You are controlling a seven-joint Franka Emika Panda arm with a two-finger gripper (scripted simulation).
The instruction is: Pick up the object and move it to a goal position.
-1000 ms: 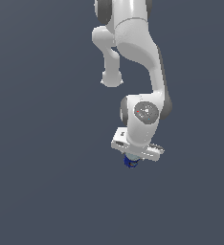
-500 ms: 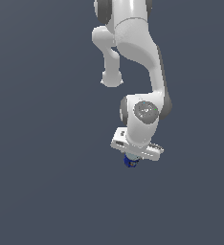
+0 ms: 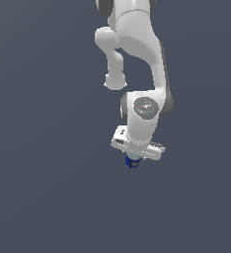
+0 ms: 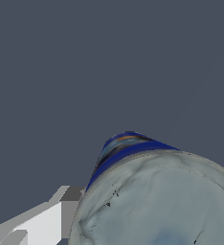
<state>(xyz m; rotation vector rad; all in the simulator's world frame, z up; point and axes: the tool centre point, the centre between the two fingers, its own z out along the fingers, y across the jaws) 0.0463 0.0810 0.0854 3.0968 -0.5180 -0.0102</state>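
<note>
- The can (image 3: 132, 161) sits right under the gripper (image 3: 134, 159) in the exterior view; only a small blue part of it shows below the white hand of the arm (image 3: 137, 59).
- In the wrist view the can (image 4: 152, 196) fills the near field — grey round top toward the camera, blue side with a little orange-red marking beyond it, and one finger (image 4: 42, 222) just beside it.
- The can looks held between the fingers, but neither view shows both pads on it, so I cannot tell for sure that the grip is closed on it.
- No goal marker shows against the plain grey floor (image 3: 43, 188), so where the can must end up cannot be read here.
- Judgement: the step in hand is the carry. Do it well by keeping the squeeze steady and the wrist level, and moving smoothly — a jerk could let a smooth round can slip or twist.
- Open only once it is at the goal.
</note>
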